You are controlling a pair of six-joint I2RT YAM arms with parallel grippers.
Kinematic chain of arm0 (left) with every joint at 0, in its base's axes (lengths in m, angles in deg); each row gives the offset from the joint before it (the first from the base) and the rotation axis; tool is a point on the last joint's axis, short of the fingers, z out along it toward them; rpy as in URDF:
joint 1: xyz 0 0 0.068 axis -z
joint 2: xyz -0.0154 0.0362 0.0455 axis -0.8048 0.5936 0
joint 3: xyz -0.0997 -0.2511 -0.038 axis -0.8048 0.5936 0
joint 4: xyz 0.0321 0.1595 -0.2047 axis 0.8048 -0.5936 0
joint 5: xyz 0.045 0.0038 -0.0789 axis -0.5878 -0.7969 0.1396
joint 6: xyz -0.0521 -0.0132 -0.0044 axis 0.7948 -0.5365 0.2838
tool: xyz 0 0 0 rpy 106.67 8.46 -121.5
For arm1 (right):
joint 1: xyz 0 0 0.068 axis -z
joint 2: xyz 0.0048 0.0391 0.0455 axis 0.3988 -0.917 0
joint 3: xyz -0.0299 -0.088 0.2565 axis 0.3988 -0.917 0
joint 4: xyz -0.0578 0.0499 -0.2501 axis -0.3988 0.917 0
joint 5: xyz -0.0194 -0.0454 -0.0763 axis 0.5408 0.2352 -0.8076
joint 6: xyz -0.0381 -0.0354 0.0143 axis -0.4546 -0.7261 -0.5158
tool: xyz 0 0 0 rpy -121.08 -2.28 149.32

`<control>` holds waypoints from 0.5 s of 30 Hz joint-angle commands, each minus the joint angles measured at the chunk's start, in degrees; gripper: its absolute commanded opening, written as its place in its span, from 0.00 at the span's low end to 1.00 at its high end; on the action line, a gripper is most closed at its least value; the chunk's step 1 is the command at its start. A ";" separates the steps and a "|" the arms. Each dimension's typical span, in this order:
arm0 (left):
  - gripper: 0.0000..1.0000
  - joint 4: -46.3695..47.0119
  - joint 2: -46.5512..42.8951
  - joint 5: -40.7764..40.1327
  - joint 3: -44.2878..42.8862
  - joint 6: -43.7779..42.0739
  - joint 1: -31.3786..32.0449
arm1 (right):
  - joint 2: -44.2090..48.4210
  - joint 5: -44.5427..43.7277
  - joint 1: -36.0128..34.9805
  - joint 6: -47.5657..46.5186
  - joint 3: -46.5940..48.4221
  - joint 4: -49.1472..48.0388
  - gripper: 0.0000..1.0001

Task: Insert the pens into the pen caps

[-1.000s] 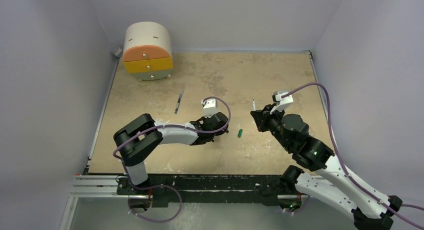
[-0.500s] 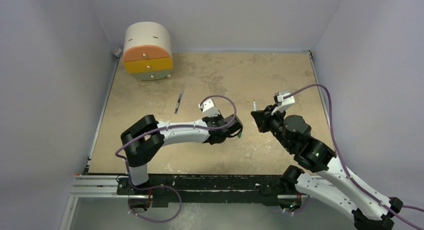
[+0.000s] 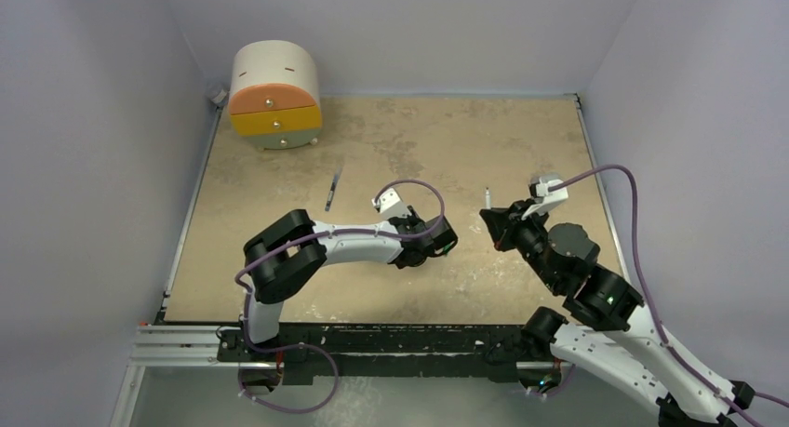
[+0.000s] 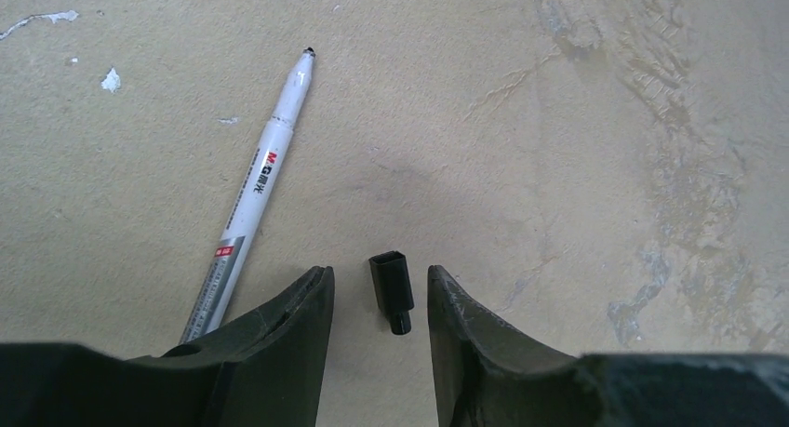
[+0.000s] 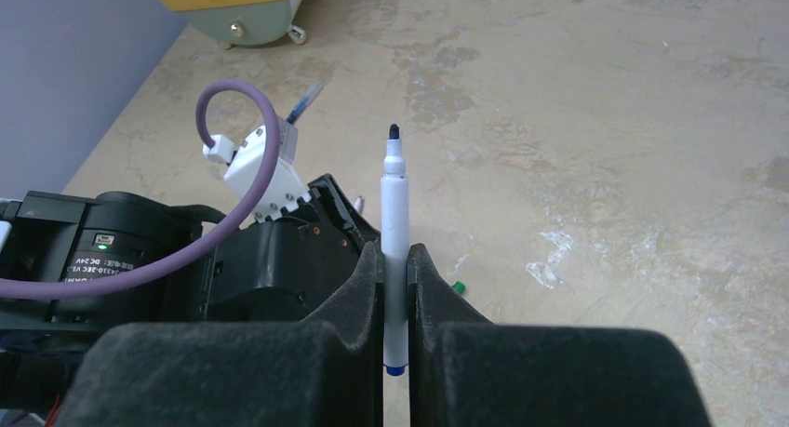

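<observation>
My left gripper [image 4: 378, 274] is open and low over the table, its fingers on either side of a black cap [image 4: 392, 289] that lies flat between them, not touching it. A white pen [image 4: 256, 190] lies uncapped just left of the left finger. My right gripper [image 5: 395, 255] is shut on a white pen [image 5: 394, 185] with a blue end, held upright above the table, tip up. A green cap [image 5: 458, 286] lies on the table beside the left gripper [image 3: 441, 240]. Another pen [image 3: 332, 190] lies farther left. The pale cap is not in view.
A round drawer unit [image 3: 274, 92] with orange and yellow fronts stands at the back left. The left arm's purple cable [image 3: 409, 190] loops above its wrist. Walls close in the table on three sides. The right gripper [image 3: 494, 224] hovers just right of the left one.
My left gripper has turned and opened partway, and is now beside the green cap and over the black cap. My right gripper has shifted slightly right, still holding its pen.
</observation>
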 commanded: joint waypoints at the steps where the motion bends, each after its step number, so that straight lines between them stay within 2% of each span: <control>1: 0.41 -0.42 0.36 -0.60 -2.98 1.79 -0.27 | 1.34 -1.82 0.22 0.02 1.44 0.37 0.00; 15: 0.40 -2.63 5.05 1.36 -6.17 0.92 -0.50 | 3.88 -3.38 0.19 -0.45 2.57 3.16 0.00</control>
